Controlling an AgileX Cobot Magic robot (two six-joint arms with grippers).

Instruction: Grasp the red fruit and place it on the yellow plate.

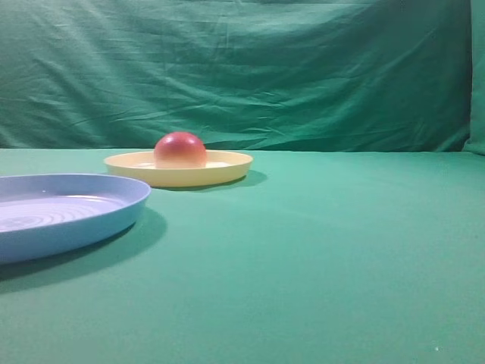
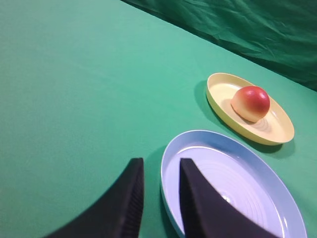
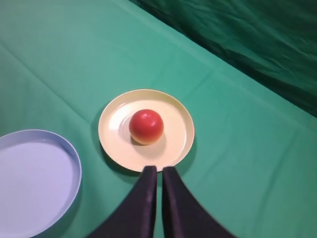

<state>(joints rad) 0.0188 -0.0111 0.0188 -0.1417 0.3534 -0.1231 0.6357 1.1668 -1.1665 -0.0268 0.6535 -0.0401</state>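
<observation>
One red fruit centred on yellow plate, right tool closed empty above rim, left tool parted.

Light blue plate cut off by the left edge in the exterior high view and by the frame edges in both wrist views. Base of the red fruit hidden behind the yellow plate rim. Both arms out of the exterior high view; dark fingers cropped at the lower edge.
</observation>
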